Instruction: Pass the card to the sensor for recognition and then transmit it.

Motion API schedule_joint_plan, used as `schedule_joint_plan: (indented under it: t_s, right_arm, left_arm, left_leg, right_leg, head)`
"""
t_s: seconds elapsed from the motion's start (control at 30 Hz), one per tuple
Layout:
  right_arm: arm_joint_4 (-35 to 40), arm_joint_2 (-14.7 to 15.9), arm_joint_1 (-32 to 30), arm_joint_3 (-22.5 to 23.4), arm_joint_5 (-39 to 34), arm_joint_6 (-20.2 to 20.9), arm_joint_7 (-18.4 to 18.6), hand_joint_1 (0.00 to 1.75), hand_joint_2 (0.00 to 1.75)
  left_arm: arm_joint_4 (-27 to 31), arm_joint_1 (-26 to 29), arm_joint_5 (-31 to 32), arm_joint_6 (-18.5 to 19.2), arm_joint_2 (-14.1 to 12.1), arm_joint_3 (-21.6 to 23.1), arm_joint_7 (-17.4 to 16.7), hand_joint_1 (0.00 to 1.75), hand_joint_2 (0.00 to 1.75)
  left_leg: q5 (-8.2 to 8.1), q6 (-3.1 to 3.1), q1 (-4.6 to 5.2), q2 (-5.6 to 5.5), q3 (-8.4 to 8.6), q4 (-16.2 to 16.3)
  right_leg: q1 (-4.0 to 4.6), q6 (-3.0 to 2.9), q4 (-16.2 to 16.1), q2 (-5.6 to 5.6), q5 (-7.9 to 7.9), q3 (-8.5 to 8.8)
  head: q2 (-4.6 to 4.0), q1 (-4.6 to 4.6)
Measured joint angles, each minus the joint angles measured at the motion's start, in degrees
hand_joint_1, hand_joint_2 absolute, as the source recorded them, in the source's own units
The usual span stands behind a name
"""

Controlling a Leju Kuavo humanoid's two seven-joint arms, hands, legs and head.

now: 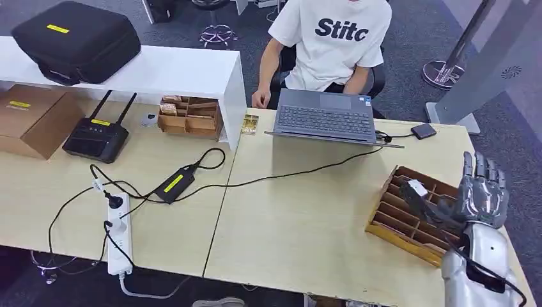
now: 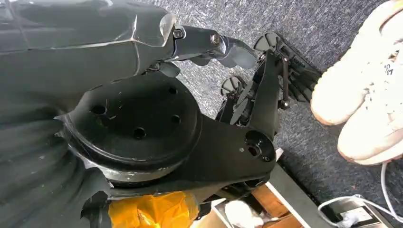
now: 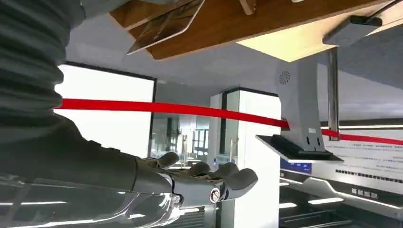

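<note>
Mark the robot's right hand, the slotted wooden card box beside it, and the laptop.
right hand (image 1: 484,190): head view, middle of the hand.
wooden card box (image 1: 397,217): head view, its slotted left part.
laptop (image 1: 326,119): head view, keyboard.

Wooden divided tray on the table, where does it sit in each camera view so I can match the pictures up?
Head view: wooden divided tray at the right end of the table, just left of the raised right hand.
Left wrist view: faces grey carpet and white shoes instead.
Right wrist view: tray beyond the hand, a card leaning in it.
Shared landmark: the right hand, in the head and right wrist views.
</note>
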State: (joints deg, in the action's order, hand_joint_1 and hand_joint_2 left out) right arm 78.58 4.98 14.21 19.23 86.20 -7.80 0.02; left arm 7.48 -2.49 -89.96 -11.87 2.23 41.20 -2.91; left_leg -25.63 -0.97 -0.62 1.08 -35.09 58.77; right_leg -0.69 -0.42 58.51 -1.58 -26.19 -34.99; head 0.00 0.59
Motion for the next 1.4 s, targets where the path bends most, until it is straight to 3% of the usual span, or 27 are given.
schedule_joint_plan:
  t_s: [0.03, 0.07, 0.1, 0.8, 1.4]
  right_arm:
    - [-0.11, 0.0, 0.05, 0.0, 0.0, -0.02, 0.02, 0.0, 1.75]
    - [-0.29, 0.0, 0.12, 0.0, 0.02, -0.04, 0.02, 1.54, 1.75]
    - [-0.48, 0.0, 0.17, 0.0, 0.02, -0.11, 0.07, 1.75, 1.75]
    - [-3.08, 0.0, 0.81, 0.99, 0.09, -0.35, 0.0, 1.75, 1.75]
    - [-2.6, 0.02, 0.5, 2.27, 0.0, -3.89, -1.92, 1.75, 1.75]
  left_arm:
    - [0.0, 0.0, 0.0, 0.0, 0.0, 0.0, 0.0, 0.0, 1.75]
    - [0.0, 0.0, 0.0, 0.02, -0.02, 0.0, 0.0, 0.0, 1.75]
    - [0.0, -0.01, 0.0, 0.02, -0.02, 0.0, 0.0, 0.0, 1.75]
    - [0.0, -0.06, 0.0, 0.09, -0.07, 0.02, -0.39, 0.0, 1.75]
    - [0.0, -0.07, 0.0, 0.09, -0.07, 0.02, -0.37, 0.0, 1.75]
  left_leg:
    - [0.0, 0.0, 0.0, 0.0, 0.0, 0.0]
    - [0.0, 0.0, 0.0, 0.0, 0.0, 0.0]
    - [0.0, 0.0, 0.0, 0.0, 0.0, 0.0]
    - [0.0, 0.0, 0.0, 0.0, 0.01, 0.0]
    - [0.0, 0.0, 0.0, 0.0, 0.01, 0.0]
  right_leg:
    - [0.0, 0.0, 0.0, 0.0, 0.0, 0.0]
    - [0.0, 0.0, 0.0, 0.0, 0.0, 0.0]
    - [0.0, 0.0, 0.0, 0.0, 0.0, 0.0]
    - [0.0, 0.0, 0.0, 0.0, 0.0, 0.0]
    - [0.0, 0.0, 0.0, 0.01, 0.0, -0.01]
  head:
    - [0.0, -0.02]
    - [0.0, 0.0]
    - [0.0, 0.0]
    - [0.0, -0.02]
    - [0.0, 0.0]
